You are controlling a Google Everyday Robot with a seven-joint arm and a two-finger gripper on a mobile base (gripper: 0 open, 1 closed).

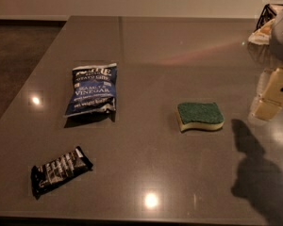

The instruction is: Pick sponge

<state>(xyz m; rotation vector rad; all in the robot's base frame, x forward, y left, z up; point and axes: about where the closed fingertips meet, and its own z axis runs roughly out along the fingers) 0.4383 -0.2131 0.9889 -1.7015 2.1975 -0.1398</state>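
Observation:
The sponge (200, 116) lies flat on the dark grey table (146, 46), right of centre. It has a dark green top over a pale yellow foam layer with wavy sides. My gripper (270, 102) hangs at the right edge of the view, above the table, to the right of the sponge and apart from it. It holds nothing that I can see. Its shadow falls on the table in front of it at the lower right.
A blue chip bag (92, 89) lies left of centre. A black snack bar (60, 170) lies near the front left edge. A dark wire basket (269, 19) stands at the far right corner. Brown floor lies beyond the table's left edge.

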